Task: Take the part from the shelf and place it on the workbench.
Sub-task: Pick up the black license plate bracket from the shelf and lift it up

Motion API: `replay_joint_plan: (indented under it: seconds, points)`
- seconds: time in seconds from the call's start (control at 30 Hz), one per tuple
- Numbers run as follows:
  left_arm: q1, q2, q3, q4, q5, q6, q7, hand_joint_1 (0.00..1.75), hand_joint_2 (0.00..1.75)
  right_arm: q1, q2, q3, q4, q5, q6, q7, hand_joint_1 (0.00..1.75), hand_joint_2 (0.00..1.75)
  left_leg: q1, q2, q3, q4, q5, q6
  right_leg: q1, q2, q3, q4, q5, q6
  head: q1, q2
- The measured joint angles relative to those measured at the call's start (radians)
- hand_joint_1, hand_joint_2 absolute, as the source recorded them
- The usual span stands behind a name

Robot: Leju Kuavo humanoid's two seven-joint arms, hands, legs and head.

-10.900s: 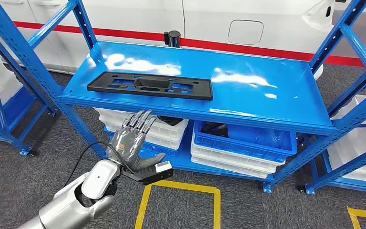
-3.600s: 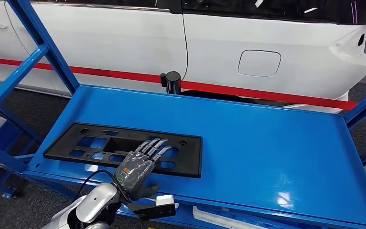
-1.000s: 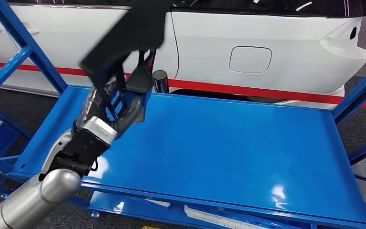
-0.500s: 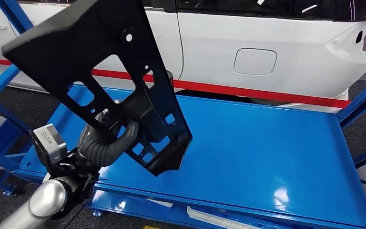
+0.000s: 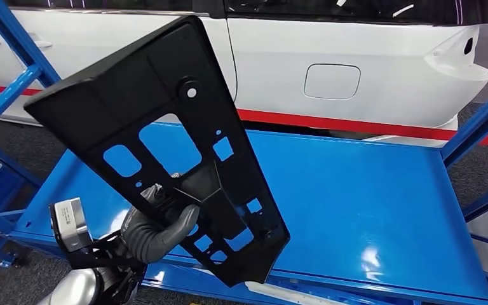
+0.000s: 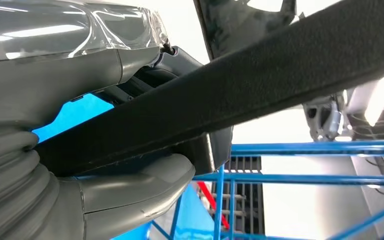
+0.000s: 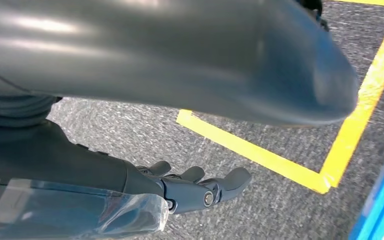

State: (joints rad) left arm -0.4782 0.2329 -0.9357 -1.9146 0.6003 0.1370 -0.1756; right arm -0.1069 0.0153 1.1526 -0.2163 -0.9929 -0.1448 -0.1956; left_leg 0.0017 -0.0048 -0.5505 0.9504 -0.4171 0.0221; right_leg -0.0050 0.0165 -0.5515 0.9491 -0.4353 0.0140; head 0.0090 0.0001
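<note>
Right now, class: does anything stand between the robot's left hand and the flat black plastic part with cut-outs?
Nothing does. The left hand already grips the flat black plastic part, held tilted above the blue metal shelf. No workbench is in view, so the path there cannot be judged.

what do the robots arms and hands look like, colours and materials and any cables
The left arm is polished silver, ending in a dark wrist with thin black cables and a small grey-and-white box. The left hand has a grey ribbed cover and a thick, smooth grey thumb; clear glossy film wraps its back. The right hand has dark grey segmented fingers with small round fasteners, and the same clear film.
</note>
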Motion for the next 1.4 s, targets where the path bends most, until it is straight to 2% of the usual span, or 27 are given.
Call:
replay_joint_plan:
  seconds: [0.1, 0.13, 0.2, 0.27, 0.3, 0.33, 0.37, 0.43, 0.5, 0.53, 0.63, 0.7, 0.77, 0.8, 0.83, 0.87, 0.97, 1.0, 1.03, 1.1, 1.17, 1.2, 1.27, 1.3, 1.33, 1.37, 1.4]
  points:
    - [0.014, 0.005, 0.001, -0.016, -0.002, 0.032, 0.031, 1.75, 1.75, 0.001, 0.002, 0.000, 0.000, 0.017, -0.009, 0.000, 0.00, 0.00, -0.002, 0.000, 0.007, -0.016, 0.005, 0.009, 0.000, -0.001, -0.001, 0.001, -0.002, 0.013, 0.000, 0.000]
    - [0.018, 0.009, 0.003, -0.024, -0.004, 0.046, 0.043, 1.75, 1.75, 0.001, 0.004, 0.001, 0.000, 0.025, -0.013, 0.001, 0.00, 0.00, 0.000, 0.000, 0.008, -0.018, 0.007, 0.014, -0.001, -0.002, -0.005, 0.012, -0.012, 0.018, 0.000, 0.000]
    - [0.029, 0.020, 0.008, -0.042, -0.022, 0.073, 0.063, 1.75, 1.75, 0.001, 0.008, 0.001, 0.000, 0.036, -0.022, 0.004, 0.00, 0.00, 0.004, 0.001, 0.010, -0.022, 0.010, 0.022, -0.003, -0.005, -0.040, 0.097, -0.067, 0.025, 0.002, 0.000]
    - [0.045, 0.031, 0.013, -0.058, -0.065, 0.096, 0.075, 1.75, 1.75, 0.002, 0.013, 0.002, 0.000, 0.040, -0.029, 0.010, 0.00, 0.00, 0.002, 0.003, 0.010, -0.022, 0.010, 0.025, -0.005, -0.005, -0.104, 0.241, -0.134, 0.030, 0.003, 0.000]
    - [0.054, 0.037, 0.017, -0.064, -0.088, 0.105, 0.079, 1.75, 1.75, 0.002, 0.015, 0.002, 0.000, 0.040, -0.032, 0.012, 0.00, 0.00, 0.001, 0.003, 0.010, -0.022, 0.010, 0.026, -0.005, -0.005, -0.127, 0.292, -0.149, 0.031, 0.004, 0.000]
    - [0.060, 0.041, 0.021, -0.070, -0.109, 0.112, 0.084, 1.75, 1.75, 0.003, 0.016, 0.002, 0.000, 0.040, -0.033, 0.014, 0.00, 0.00, 0.001, 0.003, 0.010, -0.021, 0.009, 0.026, -0.005, -0.006, -0.134, 0.306, -0.143, 0.032, 0.004, 0.000]
    - [0.064, 0.045, 0.024, -0.076, -0.126, 0.116, 0.089, 1.75, 1.75, 0.003, 0.018, 0.002, 0.000, 0.039, -0.034, 0.014, 0.00, 0.00, 0.001, 0.002, 0.011, -0.021, 0.009, 0.025, -0.006, -0.006, -0.122, 0.280, -0.119, 0.031, 0.004, 0.000]
    - [0.066, 0.049, 0.028, -0.085, -0.156, 0.119, 0.102, 1.75, 1.75, 0.002, 0.018, 0.002, 0.000, 0.038, -0.036, 0.013, 0.00, 0.00, 0.000, -0.001, 0.014, -0.020, 0.007, 0.022, -0.006, -0.007, -0.055, 0.140, -0.050, 0.029, 0.004, 0.000]
    - [0.065, 0.052, 0.030, -0.091, -0.188, 0.123, 0.116, 1.75, 1.75, -0.001, 0.019, 0.002, 0.000, 0.034, -0.037, 0.014, 0.00, 0.00, -0.003, -0.002, 0.014, -0.017, 0.004, 0.015, -0.006, -0.007, -0.003, 0.029, -0.014, 0.024, 0.003, 0.000]
    - [0.063, 0.052, 0.031, -0.093, -0.205, 0.127, 0.122, 1.75, 1.75, -0.001, 0.019, 0.002, 0.000, 0.033, -0.037, 0.015, 0.00, 0.00, -0.005, -0.003, 0.013, -0.017, 0.004, 0.011, -0.004, -0.006, 0.005, 0.008, -0.011, 0.020, 0.003, 0.000]
    - [0.060, 0.053, 0.033, -0.095, -0.251, 0.139, 0.136, 1.75, 1.75, 0.000, 0.021, 0.002, 0.000, 0.032, -0.037, 0.017, 0.00, 0.00, -0.002, -0.002, 0.006, -0.007, -0.004, -0.003, -0.003, -0.005, 0.005, 0.003, -0.008, 0.003, 0.002, 0.000]
    - [0.059, 0.055, 0.033, -0.096, -0.271, 0.143, 0.143, 1.75, 1.75, -0.001, 0.023, 0.002, 0.000, 0.033, -0.038, 0.017, 0.00, 0.00, 0.001, -0.001, -0.027, 0.069, -0.052, -0.014, -0.006, -0.006, 0.005, 0.001, -0.005, -0.008, 0.000, 0.000]
    - [0.059, 0.057, 0.033, -0.097, -0.283, 0.146, 0.149, 1.75, 1.75, -0.001, 0.024, 0.002, 0.000, 0.033, -0.039, 0.017, 0.00, 0.00, 0.004, -0.001, -0.093, 0.219, -0.120, -0.022, -0.006, -0.006, 0.004, 0.001, -0.005, -0.013, -0.002, 0.000]
    - [0.060, 0.057, 0.032, -0.097, -0.287, 0.147, 0.152, 1.75, 1.75, 0.000, 0.025, 0.002, 0.000, 0.033, -0.040, 0.018, 0.00, 0.00, 0.006, 0.000, -0.121, 0.280, -0.139, -0.025, -0.006, -0.006, 0.004, 0.002, -0.005, -0.013, -0.002, 0.000]
    - [0.060, 0.058, 0.032, -0.097, -0.289, 0.147, 0.154, 1.75, 1.75, 0.000, 0.025, 0.002, 0.000, 0.033, -0.041, 0.019, 0.00, 0.00, 0.007, 0.000, -0.133, 0.304, -0.140, -0.026, -0.006, -0.006, 0.004, 0.002, -0.005, -0.013, -0.002, 0.000]
    - [0.060, 0.058, 0.032, -0.097, -0.290, 0.147, 0.155, 1.75, 1.75, 0.000, 0.026, 0.002, 0.000, 0.033, -0.041, 0.020, 0.00, 0.00, 0.008, 0.000, -0.124, 0.286, -0.122, -0.026, -0.006, -0.005, 0.005, 0.002, -0.005, -0.013, -0.002, 0.000]
    - [0.055, 0.057, 0.029, -0.097, -0.290, 0.140, 0.156, 1.75, 1.75, -0.002, 0.027, 0.002, 0.000, 0.027, -0.044, 0.019, 0.00, 0.00, 0.009, 0.000, -0.023, 0.073, -0.025, -0.019, -0.004, 0.000, 0.008, 0.003, -0.007, -0.010, -0.002, 0.000]
    - [0.050, 0.055, 0.027, -0.097, -0.288, 0.134, 0.155, 1.75, 1.75, -0.002, 0.027, 0.002, 0.000, 0.023, -0.045, 0.018, 0.00, 0.00, 0.007, 0.000, 0.002, 0.019, -0.008, -0.016, -0.001, 0.001, 0.006, 0.004, -0.007, -0.007, -0.002, 0.000]
    - [0.044, 0.052, 0.025, -0.096, -0.286, 0.125, 0.153, 1.75, 1.75, -0.003, 0.027, 0.002, 0.000, 0.016, -0.045, 0.016, 0.00, 0.00, 0.005, -0.001, 0.013, -0.007, -0.002, -0.012, 0.000, 0.001, 0.004, 0.004, -0.007, -0.003, -0.002, 0.000]
    - [0.034, 0.041, 0.018, -0.091, -0.276, 0.103, 0.143, 1.75, 1.75, -0.002, 0.026, 0.001, 0.000, -0.004, -0.045, 0.011, 0.00, 0.00, 0.004, -0.001, 0.013, -0.015, -0.001, -0.004, 0.001, 0.001, 0.000, 0.003, -0.006, 0.008, -0.001, 0.000]
    - [0.017, 0.018, 0.005, -0.073, -0.259, 0.080, 0.124, 1.75, 1.75, -0.003, 0.022, 0.000, 0.000, -0.028, -0.043, 0.002, 0.00, 0.00, 0.008, 0.000, 0.014, -0.021, 0.006, 0.008, 0.000, 0.000, -0.010, 0.028, -0.025, 0.018, 0.000, 0.000]
    - [0.006, 0.003, -0.002, -0.060, -0.251, 0.070, 0.114, 1.75, 1.75, -0.003, 0.019, -0.002, 0.000, -0.038, -0.040, -0.001, 0.00, 0.00, 0.011, 0.001, 0.014, -0.024, 0.009, 0.013, 0.000, -0.001, -0.027, 0.067, -0.050, 0.023, 0.001, 0.000]
    - [-0.013, -0.027, -0.019, -0.027, -0.239, 0.054, 0.096, 1.75, 1.75, -0.003, 0.014, -0.004, 0.000, -0.052, -0.033, -0.003, 0.00, 0.00, 0.012, 0.004, 0.014, -0.024, 0.010, 0.018, -0.003, -0.002, -0.087, 0.197, -0.117, 0.030, 0.003, 0.000]
    - [-0.018, -0.040, -0.028, -0.011, -0.236, 0.049, 0.090, 1.75, 1.75, -0.002, 0.011, -0.005, 0.000, -0.055, -0.030, -0.002, 0.00, 0.00, 0.011, 0.005, 0.013, -0.024, 0.010, 0.019, -0.004, -0.002, -0.116, 0.259, -0.139, 0.033, 0.004, 0.000]
    - [-0.022, -0.051, -0.036, 0.004, -0.234, 0.045, 0.085, 1.75, 1.75, -0.001, 0.009, -0.006, 0.000, -0.058, -0.027, 0.000, 0.00, 0.00, 0.012, 0.006, 0.013, -0.024, 0.010, 0.019, -0.005, -0.002, -0.133, 0.292, -0.143, 0.035, 0.004, 0.000]
    - [-0.025, -0.061, -0.043, 0.017, -0.233, 0.042, 0.081, 1.75, 1.75, 0.000, 0.007, -0.007, 0.000, -0.060, -0.026, 0.003, 0.00, 0.00, 0.012, 0.007, 0.013, -0.023, 0.009, 0.018, -0.007, -0.003, -0.131, 0.286, -0.129, 0.037, 0.004, 0.000]
    - [-0.027, -0.070, -0.049, 0.027, -0.233, 0.041, 0.078, 1.75, 1.75, 0.000, 0.004, -0.008, 0.000, -0.061, -0.025, 0.007, 0.00, 0.00, 0.013, 0.007, 0.014, -0.022, 0.009, 0.017, -0.011, -0.004, -0.109, 0.241, -0.098, 0.040, 0.004, 0.000]
